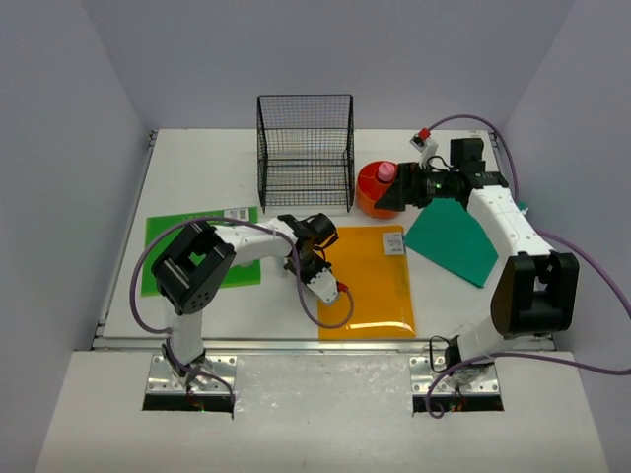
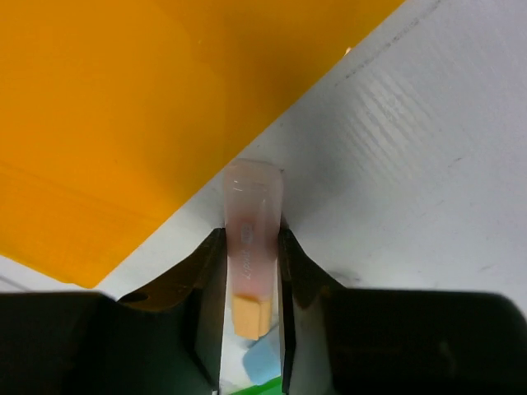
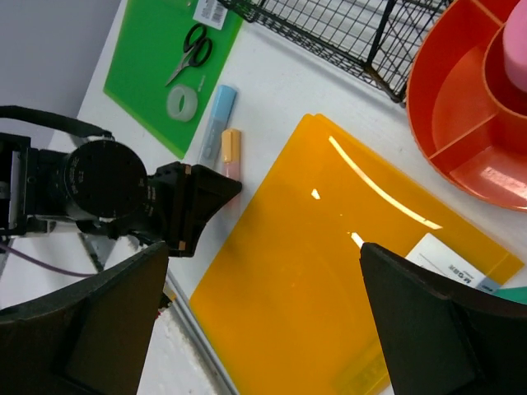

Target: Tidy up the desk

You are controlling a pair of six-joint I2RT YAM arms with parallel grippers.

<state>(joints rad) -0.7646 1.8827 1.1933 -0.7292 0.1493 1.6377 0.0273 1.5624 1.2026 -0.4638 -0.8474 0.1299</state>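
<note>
Left end effector (image 2: pixel 254 247) is clamped mid-barrel on a small pink plastic highlighter (image 2: pixel 254 202), probably light, stiff and slippery, lying on the large white flat surface (image 1: pixel 197 168). Right end effector (image 3: pixel 262 251) is apart, empty.

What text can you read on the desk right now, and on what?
Nothing reads clearly.
White label on the orange folder: one dark printed line, too blurred to read.
Barcode sticker on the green folder: too small to read.
Marker in the left gripper: faint print, unreadable.
</note>
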